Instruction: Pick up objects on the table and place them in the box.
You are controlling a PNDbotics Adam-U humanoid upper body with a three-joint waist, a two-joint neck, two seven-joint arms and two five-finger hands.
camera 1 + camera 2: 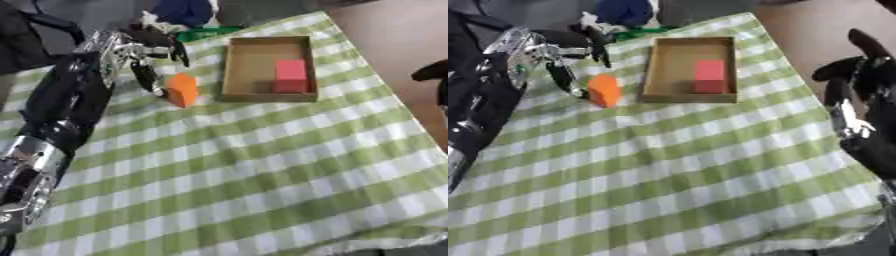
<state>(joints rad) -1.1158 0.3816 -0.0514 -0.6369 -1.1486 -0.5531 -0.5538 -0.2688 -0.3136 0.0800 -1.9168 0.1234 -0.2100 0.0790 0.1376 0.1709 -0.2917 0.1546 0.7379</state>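
On the green-and-white checked cloth covering the table (262, 165), you see the orange rectangular block (182, 89) standing upright, just left of the shallow brown cardboard box (236, 75) and apart from its wall. The block has flat, matte faces and crisp edges; its front face is brighter than its shaded side. Inside the box, a pink-red rectangular block (290, 76) rests on the floor near the right wall. The box is an open tray with low straight walls and a plain tan bottom. The cloth is soft, lies mostly flat, and drapes over the table's near edge.

Your left hand (144, 47), black with silver metal joints, hangs above and to the left of the orange block. Its fingers (147, 77) spread apart and point downward, one dark fingertip reaching just beside the block's left face; whether it touches cannot be told. The hand holds nothing.

Your right hand (866, 112), glossy black with pale joint parts, shows at the right edge of the right eye view, beyond the table's side, fingers up and relaxed, holding nothing.

Behind the table's far edge lie a dark blue rounded shape (184, 11) and a green strip (206, 33).
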